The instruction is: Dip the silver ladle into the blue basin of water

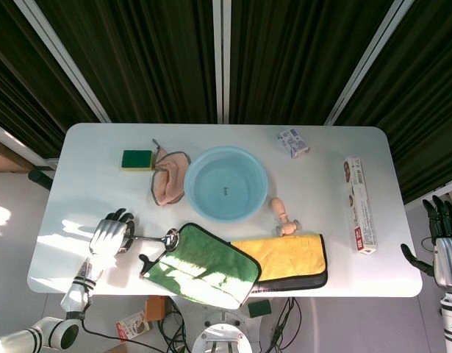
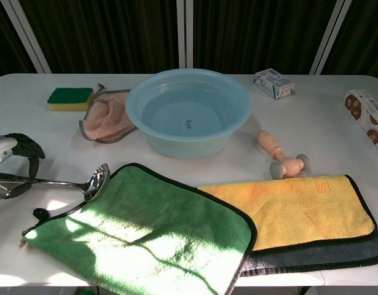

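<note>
Left robot hand [image 2: 10,167] closed round the ladle [image 2: 84,182] handle. Rigid, light, slick metal, apt to swivel; best gripped mid-handle. Right robot hand [image 1: 445,243] idle, fingers apart.

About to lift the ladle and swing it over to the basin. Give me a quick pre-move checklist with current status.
1. Left robot hand grips the ladle handle: ok, fingers wrap it.
2. Ladle bowl free of the green cloth: cannot tell, it sits at the cloth's edge.
3. Basin holds water and stands unobstructed: ok.
4. Path from ladle to basin: ok, only bare table and the pink cloth off to the side.
5. Right robot hand out of the way: ok, off the table's right edge.
</note>
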Robot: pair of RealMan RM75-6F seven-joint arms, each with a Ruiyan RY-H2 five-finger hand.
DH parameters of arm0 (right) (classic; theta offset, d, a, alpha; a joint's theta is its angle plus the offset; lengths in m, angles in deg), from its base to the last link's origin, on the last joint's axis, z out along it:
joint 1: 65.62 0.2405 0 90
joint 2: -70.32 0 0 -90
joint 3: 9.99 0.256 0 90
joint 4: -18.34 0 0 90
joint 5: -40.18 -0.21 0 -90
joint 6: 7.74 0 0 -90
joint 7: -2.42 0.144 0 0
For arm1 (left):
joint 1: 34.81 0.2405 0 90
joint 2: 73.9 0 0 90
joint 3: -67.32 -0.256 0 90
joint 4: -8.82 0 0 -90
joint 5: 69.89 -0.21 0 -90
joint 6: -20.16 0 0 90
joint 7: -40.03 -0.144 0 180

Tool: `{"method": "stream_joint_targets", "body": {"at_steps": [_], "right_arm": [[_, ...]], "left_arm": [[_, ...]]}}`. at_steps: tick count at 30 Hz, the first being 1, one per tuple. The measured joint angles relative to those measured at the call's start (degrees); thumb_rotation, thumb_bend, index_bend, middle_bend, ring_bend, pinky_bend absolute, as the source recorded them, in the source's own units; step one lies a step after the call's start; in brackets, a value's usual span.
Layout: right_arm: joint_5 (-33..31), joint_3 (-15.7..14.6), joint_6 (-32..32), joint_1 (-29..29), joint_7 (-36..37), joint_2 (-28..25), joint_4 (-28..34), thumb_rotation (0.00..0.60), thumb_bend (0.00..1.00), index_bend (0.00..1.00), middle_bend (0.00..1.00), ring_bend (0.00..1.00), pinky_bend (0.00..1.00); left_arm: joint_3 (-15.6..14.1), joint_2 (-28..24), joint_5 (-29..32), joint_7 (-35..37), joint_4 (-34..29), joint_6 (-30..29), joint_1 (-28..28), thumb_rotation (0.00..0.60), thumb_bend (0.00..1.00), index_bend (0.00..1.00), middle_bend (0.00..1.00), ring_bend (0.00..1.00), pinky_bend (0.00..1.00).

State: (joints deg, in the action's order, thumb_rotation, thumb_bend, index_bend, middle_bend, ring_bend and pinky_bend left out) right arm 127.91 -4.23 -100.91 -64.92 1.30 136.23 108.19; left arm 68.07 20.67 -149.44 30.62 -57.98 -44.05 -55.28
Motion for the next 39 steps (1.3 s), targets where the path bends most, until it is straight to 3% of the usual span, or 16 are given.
{"method": "stream_joint_targets", "body": {"at_steps": [11,22,27,34,39], "right_arm": [[-0.1,0.0,0.4,0.1,0.2,-0.1,0.0,0.6,0.21,0.0,0.0,0.0,0.0],[1.7,0.4,-2.0,0.0,2.2,0.7,-1.6,0.6,0.22,0.0,0.0,0.0,0.0],[1.8,0.5,-2.1,0.0,2.6,0.8,-1.9,0.6,0.22,0.0,0.0,0.0,0.0],[1.9,0.6,-2.6,-0.1,3.2,0.6,-2.1,0.6,0.23,0.0,0.0,0.0,0.0],[1.8,0.9,-3.1,-0.3,3.8,0.4,-2.3,0.6,0.22,0.0,0.0,0.0,0.0]], "left_arm": [[0.6,-2.8,-2.1,7.0,-3.5,-2.7,0.3,0.6,0.34,0.74,0.37,0.23,0.32],[2.2,-8.0,-2.4,15.2,-9.0,-3.8,0.3,0.6,0.34,0.77,0.44,0.31,0.56],[3.1,-10.4,-2.6,16.1,-11.2,-4.3,-0.1,0.6,0.34,0.77,0.45,0.34,0.64],[5.5,-14.3,-2.0,15.6,-14.6,-3.7,-1.9,0.6,0.34,0.77,0.46,0.35,0.66],[7.6,-16.1,-0.7,15.5,-16.5,-1.9,-3.8,0.6,0.34,0.77,0.49,0.43,0.71]]}}
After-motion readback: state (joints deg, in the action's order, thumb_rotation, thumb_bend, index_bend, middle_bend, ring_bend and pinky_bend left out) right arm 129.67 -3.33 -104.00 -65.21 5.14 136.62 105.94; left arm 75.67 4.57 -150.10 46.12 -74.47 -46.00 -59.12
